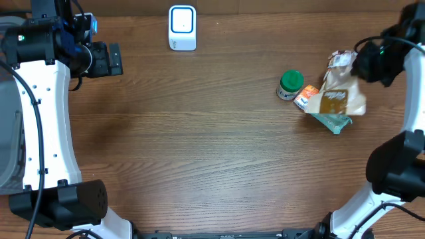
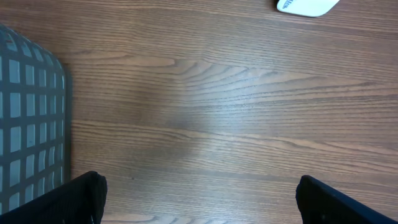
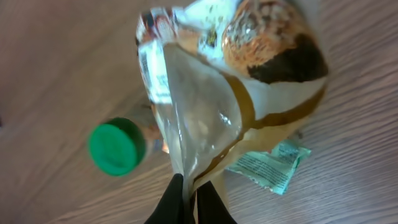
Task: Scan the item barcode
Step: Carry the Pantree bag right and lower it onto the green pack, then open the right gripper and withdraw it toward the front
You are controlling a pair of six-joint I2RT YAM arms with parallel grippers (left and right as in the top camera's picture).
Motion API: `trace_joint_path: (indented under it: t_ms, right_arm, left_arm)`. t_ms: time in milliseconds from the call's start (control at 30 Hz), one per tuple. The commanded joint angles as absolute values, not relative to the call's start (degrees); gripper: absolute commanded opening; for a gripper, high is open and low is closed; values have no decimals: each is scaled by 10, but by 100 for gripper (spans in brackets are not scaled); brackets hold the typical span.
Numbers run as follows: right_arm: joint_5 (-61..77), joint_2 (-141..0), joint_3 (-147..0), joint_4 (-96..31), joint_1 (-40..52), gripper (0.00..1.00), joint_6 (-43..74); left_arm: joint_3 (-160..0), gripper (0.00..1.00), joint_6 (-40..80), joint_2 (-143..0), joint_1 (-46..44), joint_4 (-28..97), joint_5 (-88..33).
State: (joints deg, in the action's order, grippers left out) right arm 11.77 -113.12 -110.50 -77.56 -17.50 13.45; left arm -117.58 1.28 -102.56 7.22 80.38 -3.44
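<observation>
- At the table's [image 1: 199,146] right end, seen from overhead, the right gripper [image 1: 360,66] is pinched on a snack bag [image 1: 342,96]. The bag hangs above the table near a green-capped bottle [image 1: 290,84] and partly covers a teal packet [image 1: 335,123]. The white scanner [image 1: 182,28] sits well apart at the far edge.
- Left wrist: the left gripper [image 2: 199,205] stands wide open over bare wood, holding nothing, with a mesh basket [image 2: 28,124] at left.
- Right wrist: the black fingers [image 3: 211,199] clamp the bag's clear edge, with the bottle alongside.
</observation>
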Motion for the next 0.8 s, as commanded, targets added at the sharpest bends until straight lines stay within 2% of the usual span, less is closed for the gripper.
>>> trace_joint_path:
  t_ms: [0,67,167,300,467,500,533,767]
  right_arm:
    - [116,-1131,-1077,-768,-169,16,137]
    - [116,-1127,-1077,-774,-169,24,137]
    - [117,-1106,-1091,-791,-169,30,137]
    - [143,-1051,-1151,-837,-156,31,115]
    - [143,-962,-1232,-901,-89,33,113]
    - [145,-938,-1241,-908,-64,49,117]
    - [160,-909,-1243,-910,-32,100,131]
    - [275,-835,-1243,-897,115,100,302]
  left_arm:
    - [-1175,100,4,-1030,71,803,-39]
    - [-1175,100,4,-1030,71,803,-39]
    - [-1175,100,4,-1030,71,803,-39]
    - [-1175,100,4,-1030,71,803,-39]
    - [-1175,100,4,-1030,71,803,-39]
    - [-1175,100,4,-1030,71,803,-39]
    - [-1175,100,4,-1030,71,803,-39]
    - [-1175,100,4,-1030,71,803,-39]
